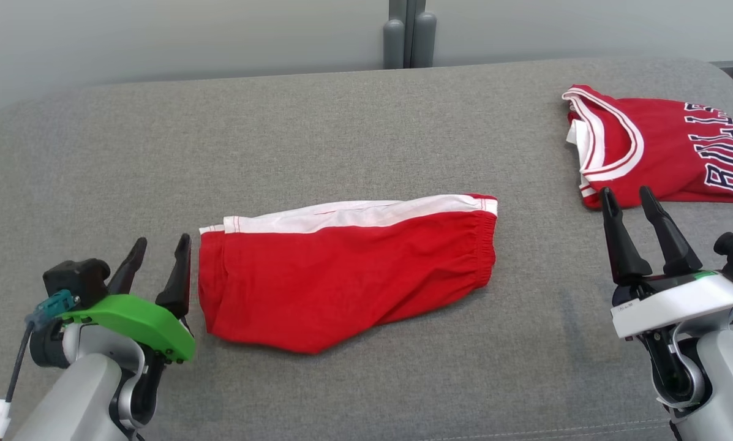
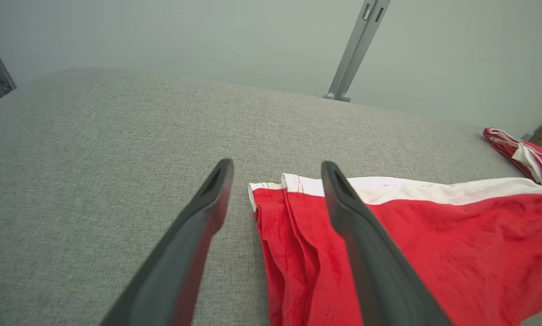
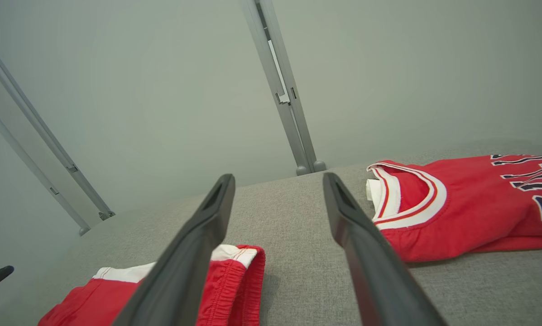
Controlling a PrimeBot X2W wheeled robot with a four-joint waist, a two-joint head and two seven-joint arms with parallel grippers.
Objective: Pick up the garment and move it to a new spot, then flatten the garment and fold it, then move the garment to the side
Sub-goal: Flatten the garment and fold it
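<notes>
Head view: one folded red cloth shorts with a white side stripe [image 1: 348, 288] lies central on the grey woven surface [image 1: 366, 122]; one red jersey with white trim [image 1: 666, 147] lies at 2 o'clock. At 8 o'clock the left gripper [image 1: 161, 245] and at 4 o'clock the right gripper [image 1: 626, 196] are both spread open and empty.
Left wrist view: the shorts' hem is just beside the fingers [image 2: 370, 253], at 4 o'clock.
Right wrist view: jersey at 3 o'clock, shorts at 7.

Shorts [image 1: 348, 269] mid surface [image 1: 342, 122]; jersey [image 1: 660, 150] far right, well apart; left gripper [image 1: 161, 240] just left of shorts; right gripper [image 1: 625, 192] before jersey.
</notes>
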